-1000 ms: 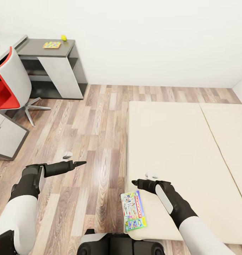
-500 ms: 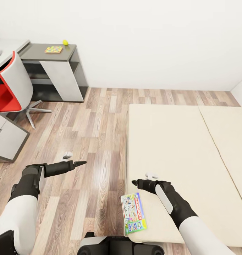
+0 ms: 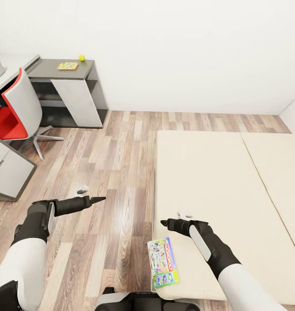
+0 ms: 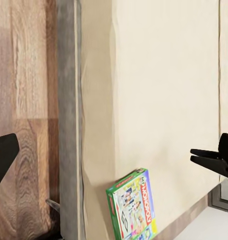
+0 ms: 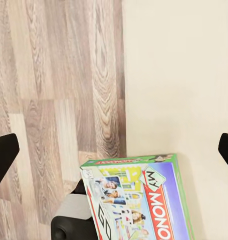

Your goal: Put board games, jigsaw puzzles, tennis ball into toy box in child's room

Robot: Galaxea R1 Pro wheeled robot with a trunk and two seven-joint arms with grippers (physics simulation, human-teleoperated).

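Beige bed point(image 3: 216, 190) is our landmark. The Monopoly board game point(image 3: 164, 260) lies flat at its near corner beside the floor point(image 3: 117, 172). Above that corner our right gripper point(image 3: 164, 223) hovers, spread, empty. Beyond the bedside, our left gripper point(image 3: 100, 199) hangs over floor, spread, empty.

head: high, looking down over room | wrists: close, facing bed point(image 3: 216, 194) edge | shared: Monopoly box point(image 3: 164, 261)

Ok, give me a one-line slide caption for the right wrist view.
Right wrist view: Monopoly box lying at the bed's edge beside the wood floor, not yet grasped.
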